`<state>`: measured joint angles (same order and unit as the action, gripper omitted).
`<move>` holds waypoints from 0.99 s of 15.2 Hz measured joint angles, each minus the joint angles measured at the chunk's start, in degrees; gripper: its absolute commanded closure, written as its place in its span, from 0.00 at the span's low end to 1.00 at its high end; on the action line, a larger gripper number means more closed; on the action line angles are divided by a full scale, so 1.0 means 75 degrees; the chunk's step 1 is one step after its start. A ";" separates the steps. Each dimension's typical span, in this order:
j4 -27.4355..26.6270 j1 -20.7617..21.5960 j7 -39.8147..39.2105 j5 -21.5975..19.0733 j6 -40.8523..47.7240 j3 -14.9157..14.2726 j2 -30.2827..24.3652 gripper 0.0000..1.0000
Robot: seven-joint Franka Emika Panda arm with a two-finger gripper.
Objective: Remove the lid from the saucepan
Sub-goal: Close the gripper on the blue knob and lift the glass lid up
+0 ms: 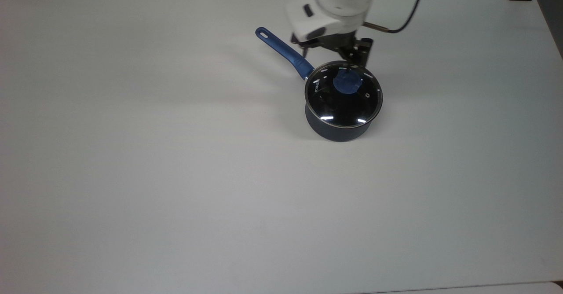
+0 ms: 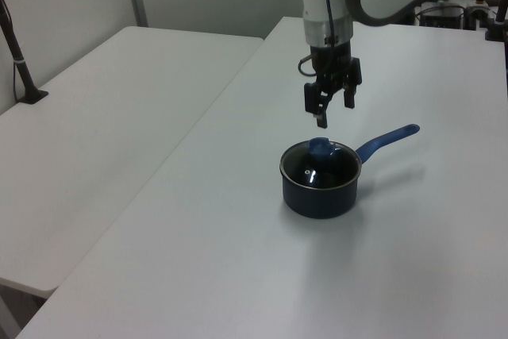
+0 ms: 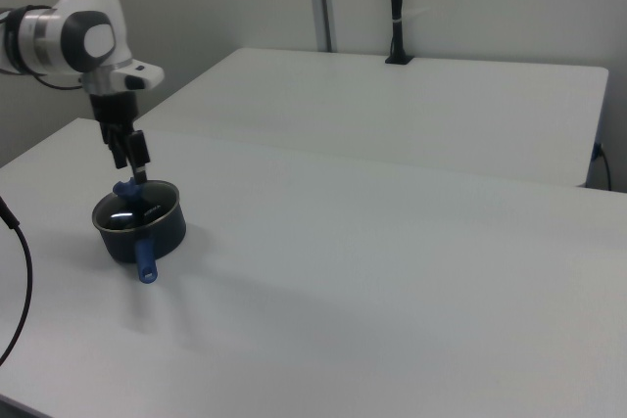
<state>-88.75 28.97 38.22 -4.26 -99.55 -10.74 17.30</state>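
Left view: the gripper [image 2: 333,113] hangs with fingers apart, gripping nothing. Just below it sits the lid [image 2: 320,163], closed on the saucepan [image 2: 321,192], whose handle runs off toward the left view's right. The knob [image 2: 320,146] lies almost straight beneath, so the next move is likely a short drop.
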 measured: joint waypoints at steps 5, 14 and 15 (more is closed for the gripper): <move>0.0053 0.0285 0.0811 0.0000 -0.0614 0.0001 0.0373 0.06; 0.0333 0.0434 0.1241 0.0005 -0.1055 0.0001 0.0953 0.31; 0.0341 0.0436 0.1241 0.0008 -0.1055 -0.0002 0.0952 0.34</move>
<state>-86.20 32.24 47.53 -4.20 -107.46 -10.75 24.43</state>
